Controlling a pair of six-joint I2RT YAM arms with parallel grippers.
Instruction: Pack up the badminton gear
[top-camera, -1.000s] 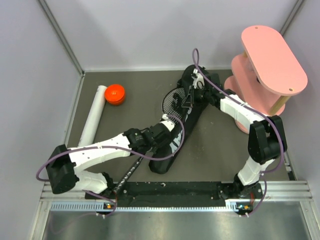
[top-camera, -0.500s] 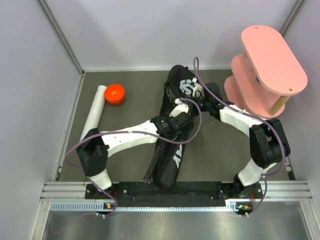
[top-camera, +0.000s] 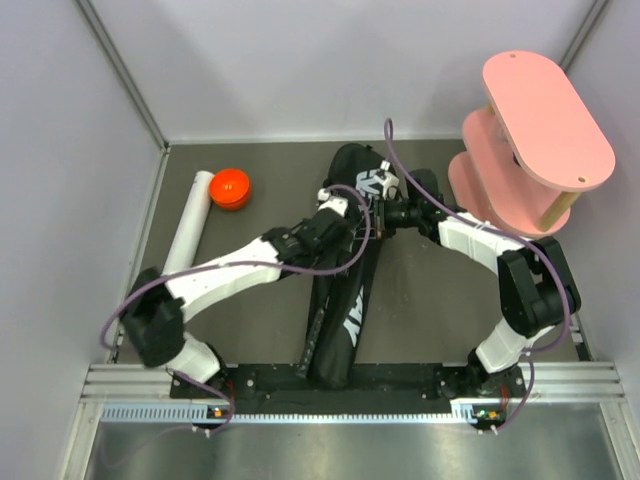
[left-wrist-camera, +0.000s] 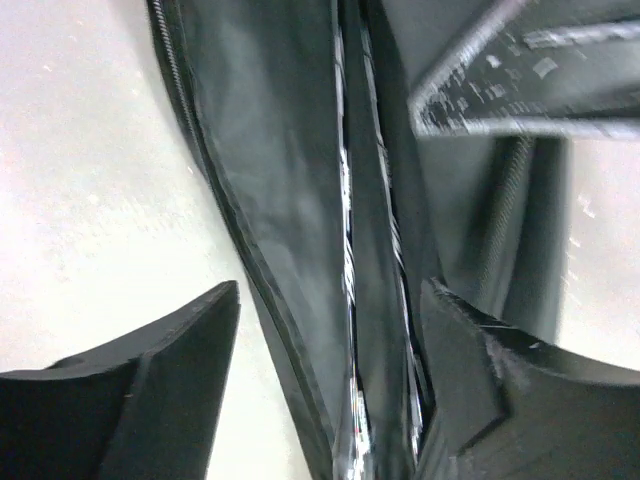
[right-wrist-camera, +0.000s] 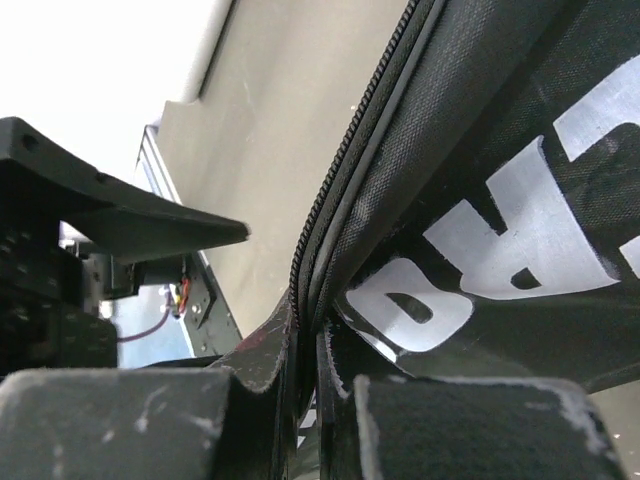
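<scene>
The black "CROSSWAY" bag (top-camera: 345, 300) lies lengthwise in the middle of the table, its wide end far from the arms. My left gripper (top-camera: 340, 205) hovers open over the bag's middle. In the left wrist view the left gripper (left-wrist-camera: 333, 290) straddles the bag's open slit (left-wrist-camera: 290, 170), with nothing gripped. Thin glossy strips (left-wrist-camera: 346, 250) that look like racket frames show edge-on inside. My right gripper (top-camera: 377, 213) is shut on the bag's right edge. The right wrist view shows the right gripper (right-wrist-camera: 310, 335) pinching the zipped rim (right-wrist-camera: 345, 180). The white tube (top-camera: 186, 235) and orange cap (top-camera: 230, 188) lie at the far left.
The pink tiered shelf (top-camera: 545, 115) stands at the far right corner. Grey walls close the table on the left, back and right. A black rail (top-camera: 400, 378) runs along the near edge between the arm bases.
My left gripper has gone from shut to open and moved toward the bag's far end. The bag has swung straighter and the racket head no longer shows outside it. The right gripper stays shut.
</scene>
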